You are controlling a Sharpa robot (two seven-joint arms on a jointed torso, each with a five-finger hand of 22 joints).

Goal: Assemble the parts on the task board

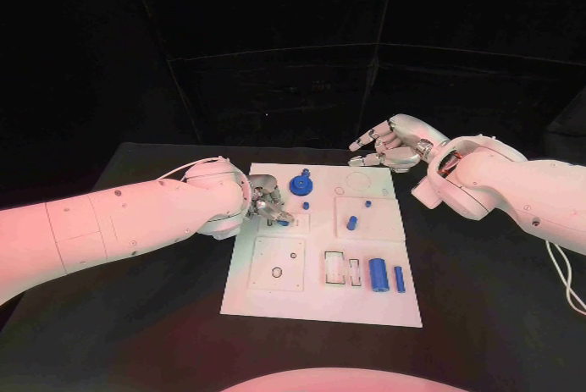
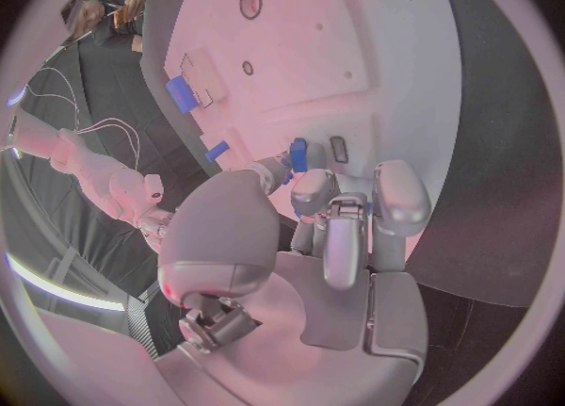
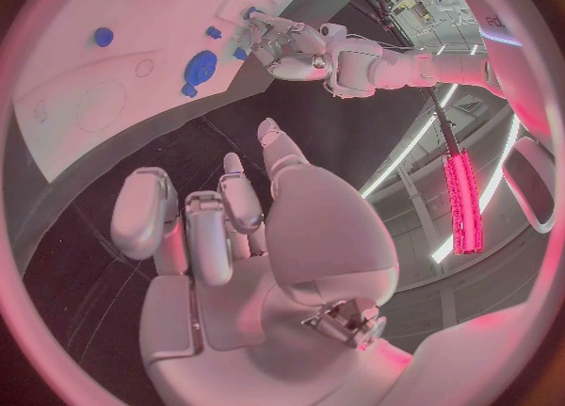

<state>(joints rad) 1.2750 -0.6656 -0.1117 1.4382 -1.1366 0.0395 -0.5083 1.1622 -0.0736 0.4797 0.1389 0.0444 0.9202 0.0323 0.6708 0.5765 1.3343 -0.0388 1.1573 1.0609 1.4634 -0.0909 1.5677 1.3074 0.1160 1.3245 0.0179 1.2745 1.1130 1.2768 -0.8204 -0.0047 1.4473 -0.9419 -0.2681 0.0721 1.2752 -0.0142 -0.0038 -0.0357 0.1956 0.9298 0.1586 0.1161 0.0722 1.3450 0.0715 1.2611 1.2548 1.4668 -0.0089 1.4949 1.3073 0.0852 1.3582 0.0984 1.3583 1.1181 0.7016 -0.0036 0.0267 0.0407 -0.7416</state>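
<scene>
Parts on the white rectangular task board (image 1: 275, 300): a small blue peg (image 2: 299, 154) is pinched at the fingertips of the silver left hand (image 1: 267, 206), low over the board's left side. Keep it upright and press straight down into its hole. Beyond sits a blue round knob (image 1: 301, 186). Farther off, the right hand (image 1: 389, 146) hovers spread, holding nothing.

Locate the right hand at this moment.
In the head view the right hand hovers over the black table just beyond the task board's far right corner, fingers apart, holding nothing.
</scene>
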